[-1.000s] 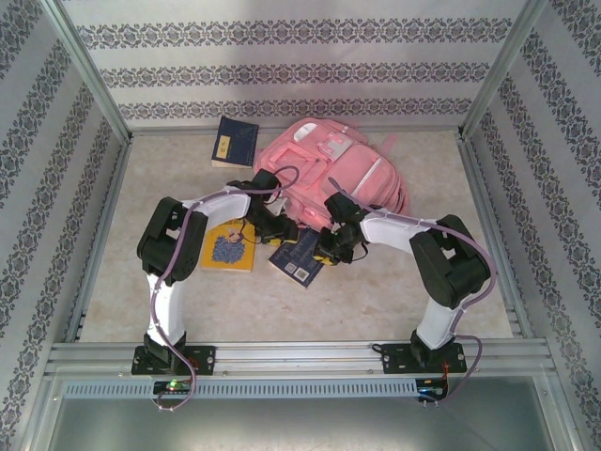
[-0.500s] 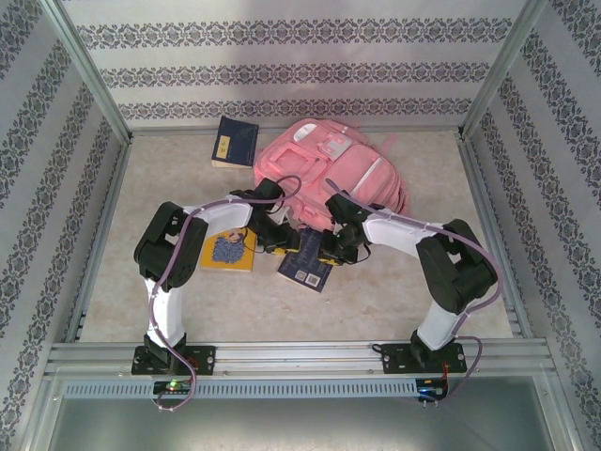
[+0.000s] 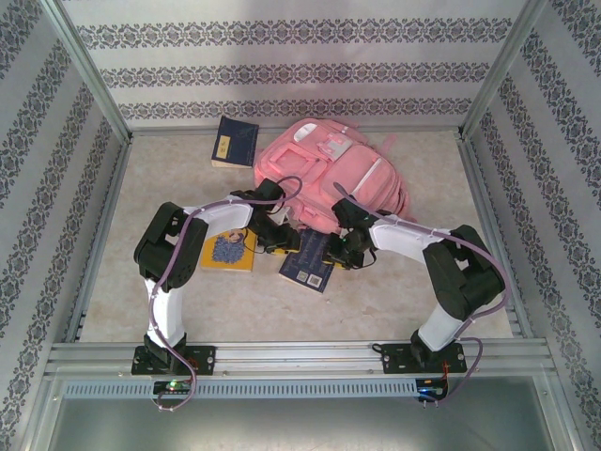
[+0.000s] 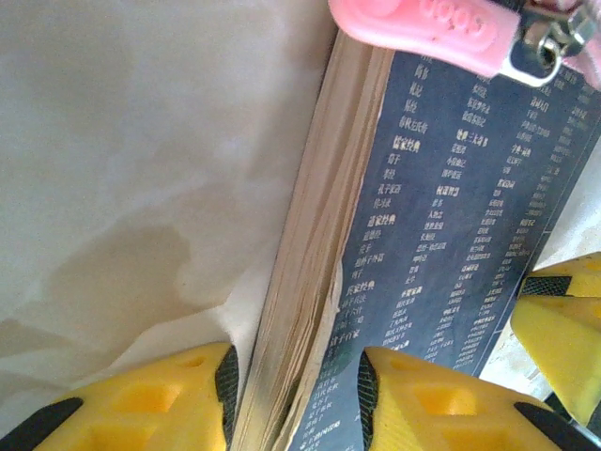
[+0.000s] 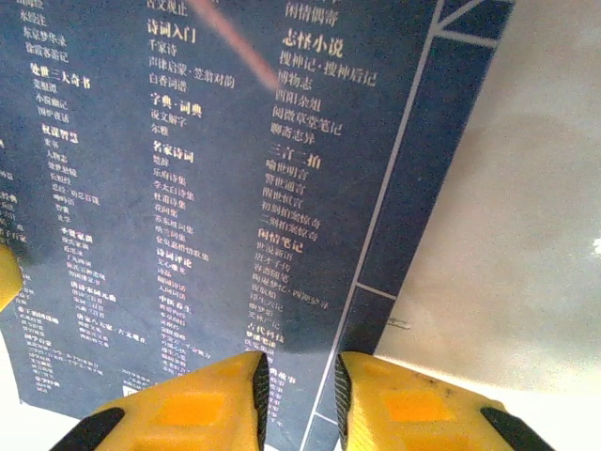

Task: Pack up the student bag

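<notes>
The pink student bag lies at the back middle of the table. A dark blue book with white text sits just in front of it, between both grippers. My left gripper is shut on the book's page edge, a yellow finger on each side. My right gripper hovers over the book's cover near its right edge. Its jaws stand slightly apart with nothing between them. A pink zipper pull of the bag hangs over the book's far end.
A yellow book lies left of the dark blue one, under the left arm. Another dark blue book rests at the back, left of the bag. Aluminium frame rails and patterned walls enclose the table.
The dark blue book has turned and slid slightly toward the near right. The right gripper's jaws have parted and that arm has shifted right. The left gripper has closed on the book's edge.
</notes>
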Controlling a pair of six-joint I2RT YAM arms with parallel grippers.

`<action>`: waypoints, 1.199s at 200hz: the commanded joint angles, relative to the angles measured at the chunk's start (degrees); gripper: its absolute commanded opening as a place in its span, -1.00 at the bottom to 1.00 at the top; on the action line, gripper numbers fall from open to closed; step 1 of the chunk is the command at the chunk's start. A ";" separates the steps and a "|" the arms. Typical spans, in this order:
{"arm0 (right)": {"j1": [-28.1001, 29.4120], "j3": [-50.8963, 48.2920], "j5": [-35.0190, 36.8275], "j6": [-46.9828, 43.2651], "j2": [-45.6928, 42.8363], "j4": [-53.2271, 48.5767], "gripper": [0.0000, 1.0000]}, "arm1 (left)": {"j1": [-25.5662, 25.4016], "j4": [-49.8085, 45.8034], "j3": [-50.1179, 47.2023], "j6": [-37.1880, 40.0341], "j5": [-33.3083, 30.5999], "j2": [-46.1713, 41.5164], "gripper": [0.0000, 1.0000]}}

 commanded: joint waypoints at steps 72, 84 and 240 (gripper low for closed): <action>-2.57 -4.70 3.00 1.99 -3.13 -1.49 -0.34 | -1.17 -2.38 -1.78 1.91 0.54 1.03 -0.21; -2.79 -5.14 2.42 2.11 -2.68 -0.89 -0.34 | -1.11 -2.26 -1.61 1.86 0.70 1.27 -0.21; -4.86 -6.41 0.49 0.39 -9.25 -1.75 -0.37 | -1.52 -2.98 0.31 2.26 2.12 2.87 -0.20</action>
